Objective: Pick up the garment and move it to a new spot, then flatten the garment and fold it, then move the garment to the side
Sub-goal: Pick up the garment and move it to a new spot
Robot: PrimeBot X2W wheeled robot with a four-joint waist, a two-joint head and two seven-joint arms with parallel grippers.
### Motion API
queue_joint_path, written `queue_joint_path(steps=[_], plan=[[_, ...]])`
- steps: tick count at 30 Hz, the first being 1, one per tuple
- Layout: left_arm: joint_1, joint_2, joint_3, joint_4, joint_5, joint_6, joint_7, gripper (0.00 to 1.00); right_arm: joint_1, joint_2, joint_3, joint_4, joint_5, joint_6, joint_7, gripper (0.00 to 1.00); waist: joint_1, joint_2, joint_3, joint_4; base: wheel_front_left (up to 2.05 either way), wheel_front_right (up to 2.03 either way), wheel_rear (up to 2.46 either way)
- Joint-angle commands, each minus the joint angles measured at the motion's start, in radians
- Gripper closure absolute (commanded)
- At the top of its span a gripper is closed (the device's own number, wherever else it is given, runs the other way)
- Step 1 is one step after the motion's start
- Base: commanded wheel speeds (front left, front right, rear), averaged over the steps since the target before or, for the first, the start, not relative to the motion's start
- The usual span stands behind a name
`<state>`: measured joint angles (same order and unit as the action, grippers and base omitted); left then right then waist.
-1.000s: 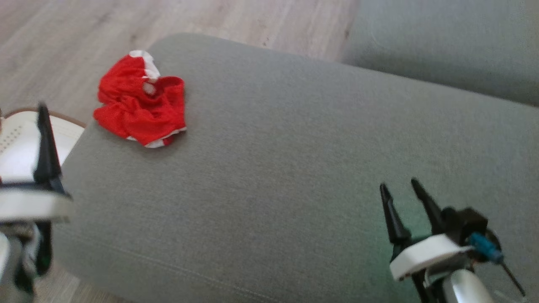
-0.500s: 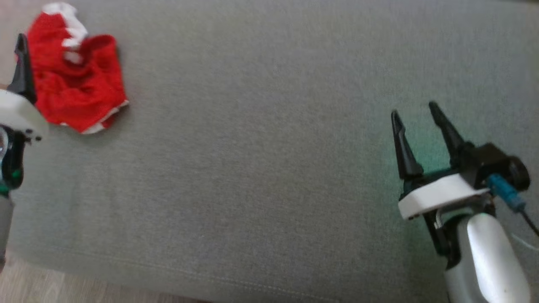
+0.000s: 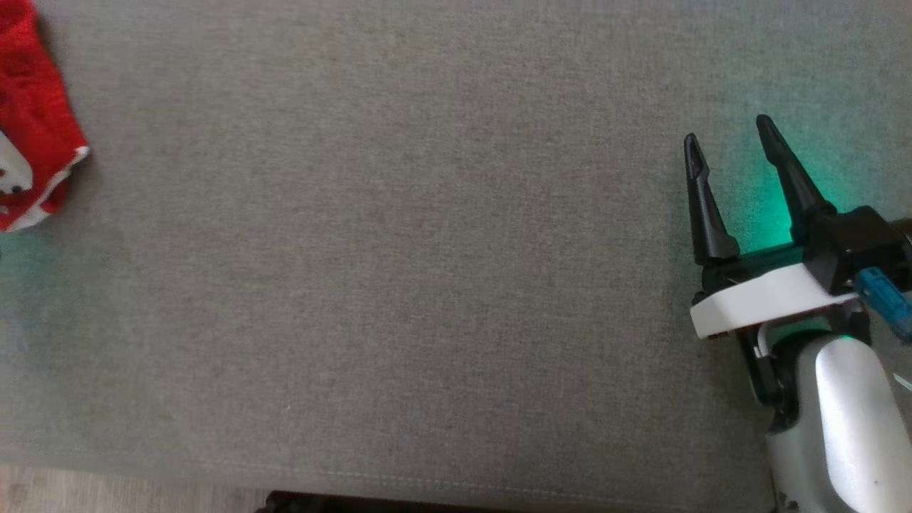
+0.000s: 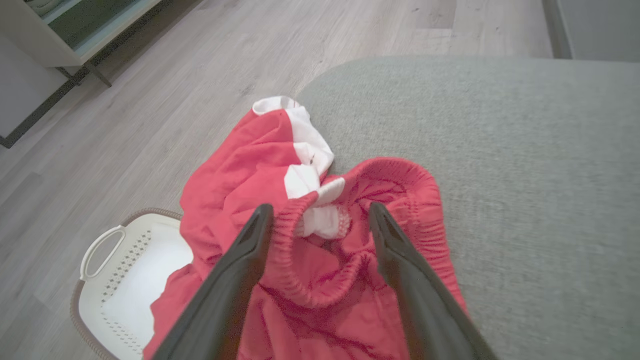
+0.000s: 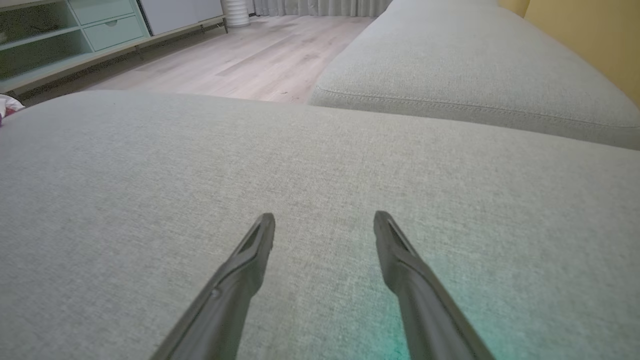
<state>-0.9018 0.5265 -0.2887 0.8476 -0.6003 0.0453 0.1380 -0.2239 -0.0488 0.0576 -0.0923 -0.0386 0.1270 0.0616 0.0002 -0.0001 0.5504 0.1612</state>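
The garment (image 3: 32, 135) is a crumpled red piece with white trim, lying at the left edge of the head view on the grey cushion (image 3: 399, 271). From the left wrist camera, the garment (image 4: 310, 260) lies bunched at the cushion's corner, its elastic waistband between the two dark fingers of my left gripper (image 4: 320, 215), which stands open just above it and holds nothing. My right gripper (image 3: 727, 139) hovers open over bare cushion at the right, far from the garment; its right wrist view has my right gripper (image 5: 325, 220) wide apart above the fabric.
A white perforated laundry basket (image 4: 120, 280) stands on the wooden floor (image 4: 150, 110) beside the cushion's corner. A second grey cushion (image 5: 475, 65) adjoins at the far side. A low cabinet (image 5: 75, 35) lines the wall beyond the floor.
The head camera has swung right and down, so the garment slid to the left edge and the left gripper left that view. Both grippers have stayed open.
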Motion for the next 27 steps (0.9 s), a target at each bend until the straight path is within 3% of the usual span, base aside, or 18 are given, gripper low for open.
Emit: queue_joint_path(steps=[1,3,6,7,16,27], plan=[[-0.027,0.062,0.04,-0.011,0.006,0.009,-0.011,0.0,-0.011,-0.001,0.025,-0.042,-0.006,0.004,0.003,0.0,-0.0002,0.0001,0.024,-0.016,0.0,0.0,0.0],[-0.046,0.055,0.039,0.034,0.005,0.008,-0.015,0.01,-0.011,-0.001,0.022,-0.05,-0.007,0.004,0.003,0.0,-0.0002,0.0001,0.034,-0.018,0.0,0.0,0.0],[-0.071,0.046,0.034,0.086,0.005,0.001,-0.025,0.82,-0.015,-0.001,0.018,-0.054,-0.002,0.004,0.0,0.0,-0.0002,0.0001,0.041,-0.019,0.0,0.0,0.0],[-0.078,0.043,0.032,0.101,0.006,0.0,-0.031,1.0,-0.016,-0.001,0.018,-0.054,0.002,0.004,-0.002,0.0,-0.0002,0.0001,0.041,-0.019,0.0,0.0,0.0],[-0.13,0.068,0.001,0.18,0.045,-0.013,-0.112,1.0,-0.026,-0.001,0.02,-0.004,0.039,0.004,-0.039,0.0,-0.0002,0.0001,-0.023,-0.029,0.0,0.0,0.0],[-0.216,0.136,-0.097,0.145,0.139,-0.1,-0.148,1.0,0.002,-0.001,0.012,0.133,0.126,0.004,-0.123,0.0,-0.0002,0.0001,-0.251,-0.078,0.0,0.0,0.0]])
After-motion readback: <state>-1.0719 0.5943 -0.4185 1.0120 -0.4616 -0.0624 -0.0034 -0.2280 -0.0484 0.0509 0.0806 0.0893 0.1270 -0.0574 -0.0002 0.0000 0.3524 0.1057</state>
